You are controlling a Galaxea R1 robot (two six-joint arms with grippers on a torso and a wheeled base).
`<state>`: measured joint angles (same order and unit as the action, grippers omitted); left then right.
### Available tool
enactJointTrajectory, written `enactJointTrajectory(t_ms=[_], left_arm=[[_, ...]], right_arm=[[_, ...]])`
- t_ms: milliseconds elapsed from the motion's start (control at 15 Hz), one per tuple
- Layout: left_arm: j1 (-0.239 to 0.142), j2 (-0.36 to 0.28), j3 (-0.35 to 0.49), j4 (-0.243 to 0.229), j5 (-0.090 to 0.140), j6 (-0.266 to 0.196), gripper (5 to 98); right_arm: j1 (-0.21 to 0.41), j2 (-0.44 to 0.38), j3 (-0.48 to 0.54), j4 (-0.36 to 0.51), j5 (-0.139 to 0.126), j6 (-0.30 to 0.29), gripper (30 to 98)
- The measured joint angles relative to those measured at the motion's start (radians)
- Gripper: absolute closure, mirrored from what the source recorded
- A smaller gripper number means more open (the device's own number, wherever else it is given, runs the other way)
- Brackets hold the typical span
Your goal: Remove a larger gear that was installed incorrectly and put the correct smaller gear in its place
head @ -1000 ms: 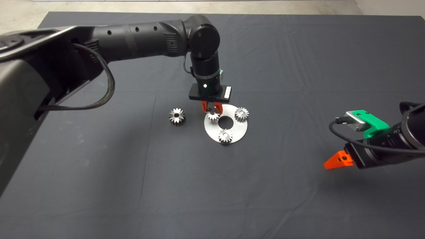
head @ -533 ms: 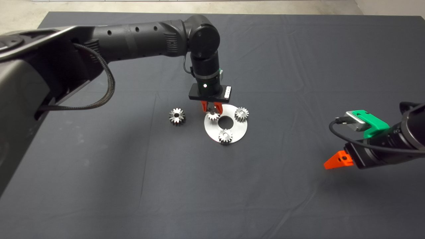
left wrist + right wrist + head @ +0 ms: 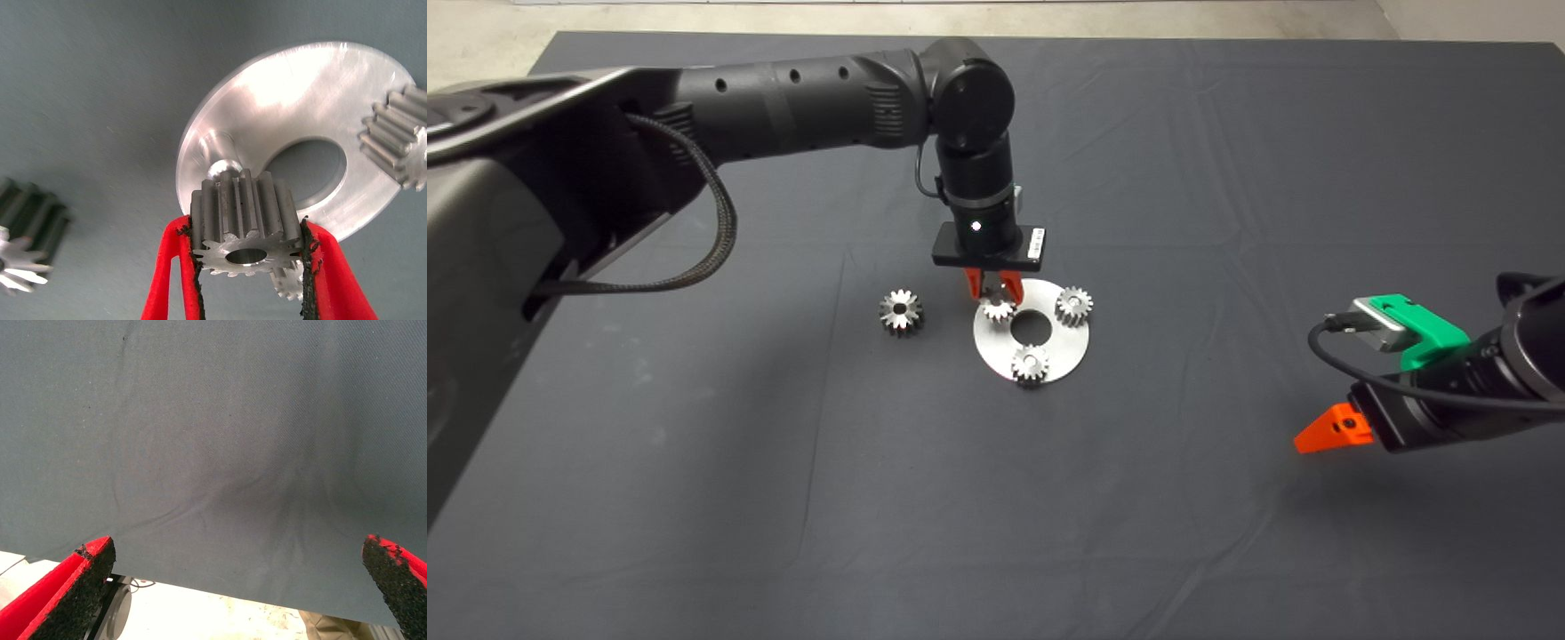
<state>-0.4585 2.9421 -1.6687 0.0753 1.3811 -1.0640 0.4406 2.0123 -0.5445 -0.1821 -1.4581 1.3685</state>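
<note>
Left wrist view is showing your left tool (image 3: 252, 267) clamping the smaller gear (image 3: 243, 223) — keep centring its bore over the peg (image 3: 222, 157) (right tool (image 3: 233, 587) gaping, idle).

Three cameras: one overhead, two on the wrists.
Head view looks down on the whole mat (image 3: 1049, 498); left wrist view sits close over the plate (image 3: 280, 107), shared with head view; right wrist view faces bare mat.

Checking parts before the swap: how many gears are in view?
4: the larger gear on the mat, the smaller gear in the left gripper, two gears on the disc.
</note>
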Motion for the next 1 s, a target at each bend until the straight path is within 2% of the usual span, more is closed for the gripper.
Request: enactJointTrajectory(t_ms=[267, 667, 1000], left_arm=[[-0.005, -0.001, -0.006, 0.02, -0.002, 0.0, 81.7], [-0.022, 0.0, -0.005, 0.022, -0.002, 0.0, 81.8], [-0.021, 0.0, 0.007, 0.023, -0.002, 0.0, 81.8]], right_arm=[[0.0, 0.008, 0.0, 0.0, 0.011, 0.0, 30.7], [0.0, 0.007, 0.0, 0.0, 0.012, 0.0, 30.7], [0.0, 0.008, 0.0, 0.0, 0.013, 0.0, 30.7]])
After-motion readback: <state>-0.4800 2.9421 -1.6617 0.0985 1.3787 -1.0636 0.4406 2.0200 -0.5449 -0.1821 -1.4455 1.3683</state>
